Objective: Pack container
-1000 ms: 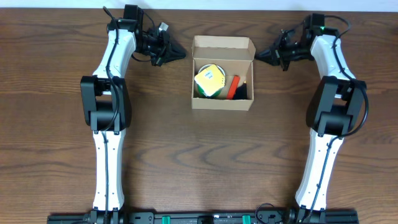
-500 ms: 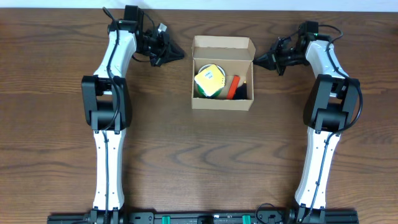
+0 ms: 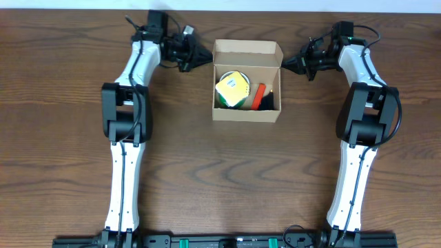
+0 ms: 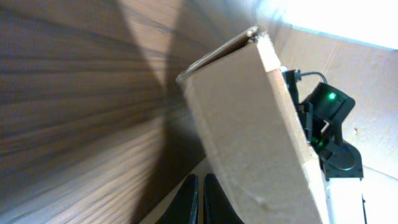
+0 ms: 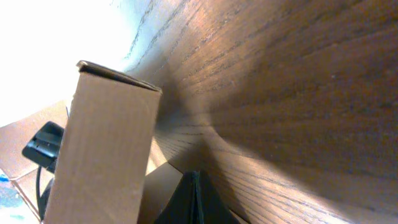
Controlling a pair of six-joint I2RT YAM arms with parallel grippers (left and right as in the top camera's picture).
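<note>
- Two pairs, both shut, empty: left fingers (image 3: 201, 58), right fingers (image 3: 290, 62).
- One container (image 3: 246, 114) between them, open.
- Inside: one yellow block (image 3: 233, 88), one red item (image 3: 258, 95).

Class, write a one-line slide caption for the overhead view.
Both shut, the left gripper and right gripper flank the open cardboard container on a wooden table.

White arms (image 3: 122, 180) with black joints (image 3: 122, 118)

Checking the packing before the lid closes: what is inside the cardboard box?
Inside the cardboard box lie a yellow squarish item on a round green one, a red item and a black item. Whatever sits under them is covered.
</note>
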